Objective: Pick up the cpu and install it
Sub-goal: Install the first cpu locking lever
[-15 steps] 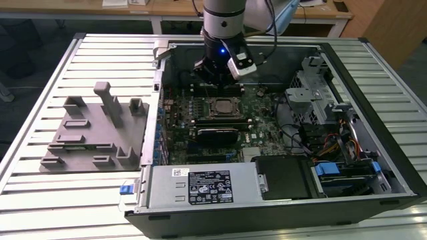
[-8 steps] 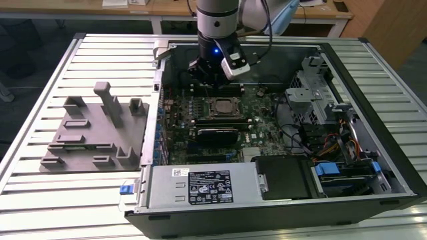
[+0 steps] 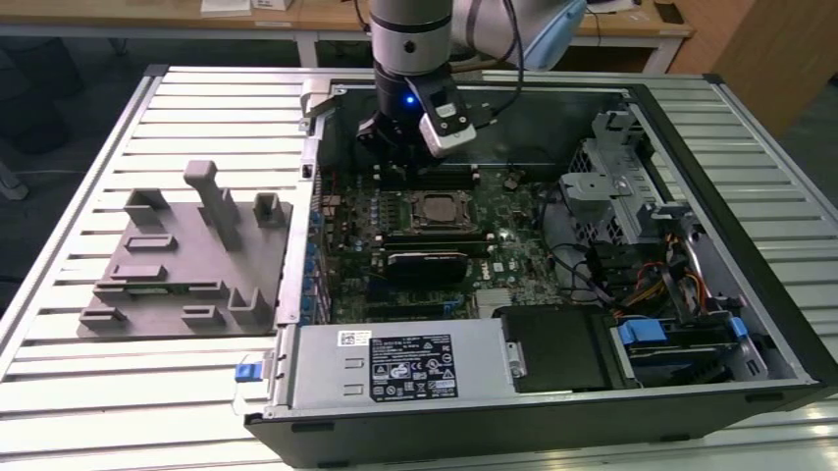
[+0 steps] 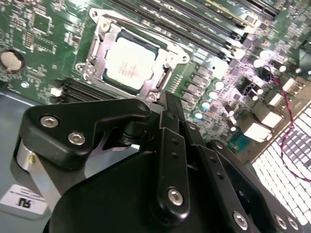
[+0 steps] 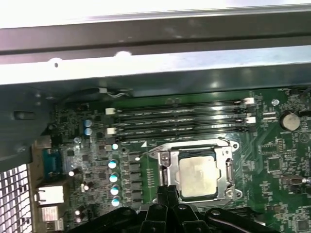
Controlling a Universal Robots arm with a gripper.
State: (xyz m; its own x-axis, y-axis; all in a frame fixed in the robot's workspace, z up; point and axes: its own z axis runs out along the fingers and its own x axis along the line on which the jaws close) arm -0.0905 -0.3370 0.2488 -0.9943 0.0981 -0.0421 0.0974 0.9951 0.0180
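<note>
while the cpu [image 5: 197,175] sits socketed, closed fingers [image 5: 164,193] hover nearby.

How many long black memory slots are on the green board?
4 memory slots in plain view, side by side in the first wrist view: one nearest the case wall, two between, one nearest the cpu. More lie on the other side of the cpu, mostly hidden by the gripper.

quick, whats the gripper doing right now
gripper: shut, holding nothing; the cpu lies in the socket
</note>
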